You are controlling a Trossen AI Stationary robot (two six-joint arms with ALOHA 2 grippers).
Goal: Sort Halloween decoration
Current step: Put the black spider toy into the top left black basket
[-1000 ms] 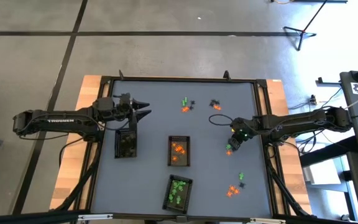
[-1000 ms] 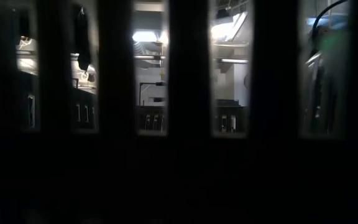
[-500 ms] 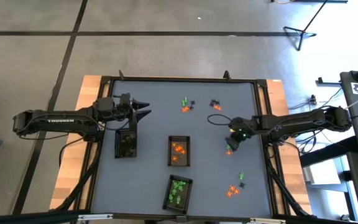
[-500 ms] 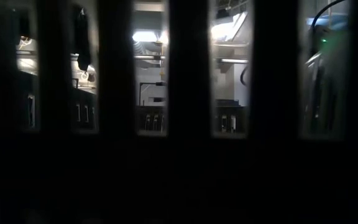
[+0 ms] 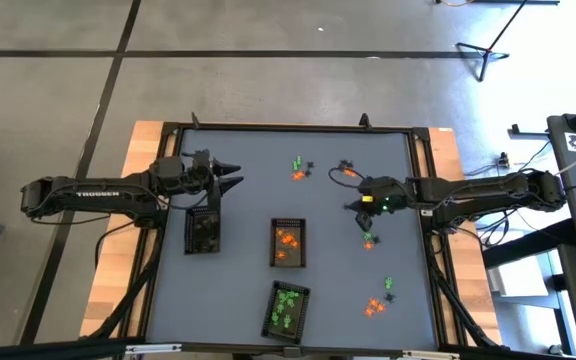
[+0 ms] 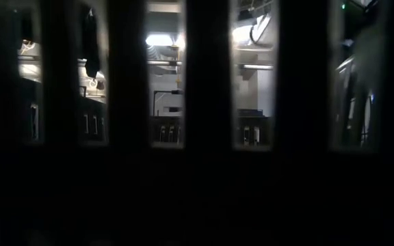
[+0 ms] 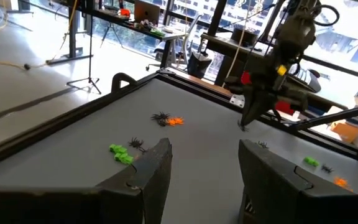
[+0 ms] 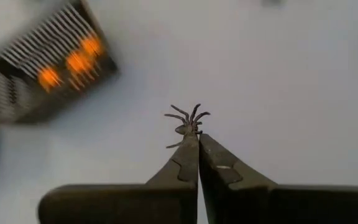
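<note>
While the left gripper is hanging with its fingers spread above the tray of black pieces, seemingly waiting its turn, the right gripper is pinching a tiny black spider at the very tips of its closed fingers, up off the grey table between the centre and the right edge. That hold by the body is leaving the legs splayed free. My guess is it is heading for the black tray, since the orange tray and green tray are taking their own colours. Loose trinkets are lying scattered near the right rim.
</note>
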